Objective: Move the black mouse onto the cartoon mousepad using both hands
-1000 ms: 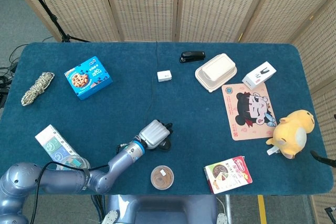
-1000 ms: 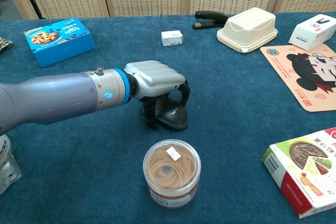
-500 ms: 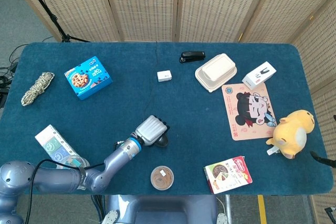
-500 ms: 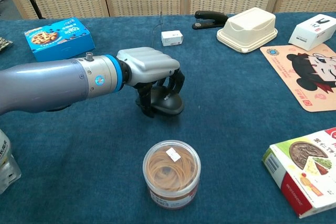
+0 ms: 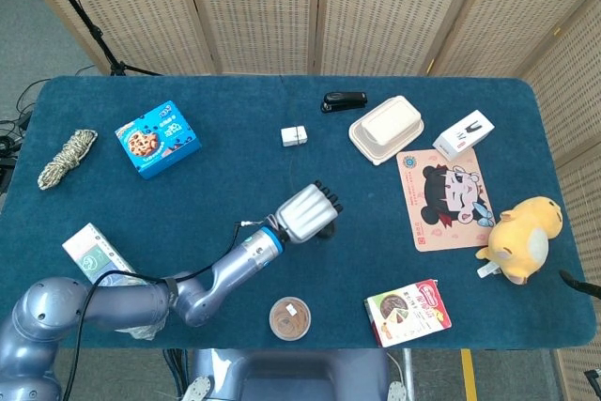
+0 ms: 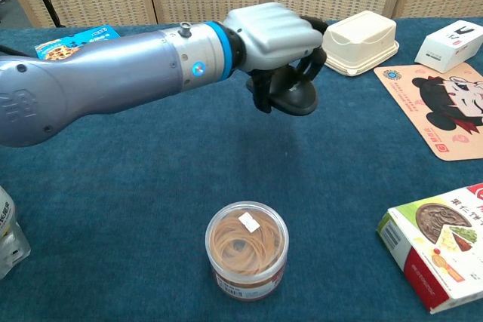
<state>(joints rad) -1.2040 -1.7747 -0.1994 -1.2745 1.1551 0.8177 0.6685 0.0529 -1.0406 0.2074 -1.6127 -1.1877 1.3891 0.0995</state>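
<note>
My left hand (image 6: 275, 32) (image 5: 305, 213) grips the black mouse (image 6: 293, 94) from above and holds it lifted off the blue table, near the middle. In the head view the mouse is hidden under the hand. The cartoon mousepad (image 5: 443, 197) (image 6: 438, 107) lies flat at the right side of the table, well to the right of the hand. My right hand's fingers show at the right edge of the head view.
A jar of rubber bands (image 6: 247, 249) stands at the front centre, a snack box (image 6: 441, 243) at front right. A white lunch box (image 5: 386, 129), white carton (image 5: 464, 133), stapler (image 5: 344, 100), small white box (image 5: 295, 135), cookie box (image 5: 158, 139), rope (image 5: 66, 158) and plush toy (image 5: 521, 239) are spread around.
My left hand has lifted the mouse off the table and carried it up and to the right, toward the mousepad.
</note>
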